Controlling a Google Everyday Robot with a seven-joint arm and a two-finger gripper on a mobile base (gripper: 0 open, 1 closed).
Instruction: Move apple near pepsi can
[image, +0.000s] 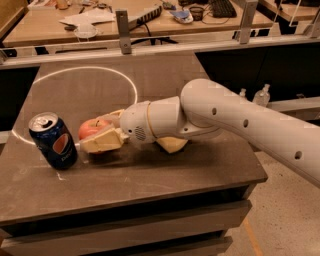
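The red apple (91, 128) sits low at the table's left middle, between my gripper's (98, 132) cream fingers (102, 141). The gripper is opening around the apple and reaches in from the right on the white arm (225, 120). The dark blue pepsi can (52, 140) stands upright just left of the apple, a small gap apart. I cannot tell whether the apple touches the tabletop.
A pale yellow sponge (172, 145) lies under the arm, mostly hidden. The grey table (150, 180) has a bright ring of light (85, 70) at the back. A cluttered desk with a metal rail (122, 30) stands behind. Floor lies to the right.
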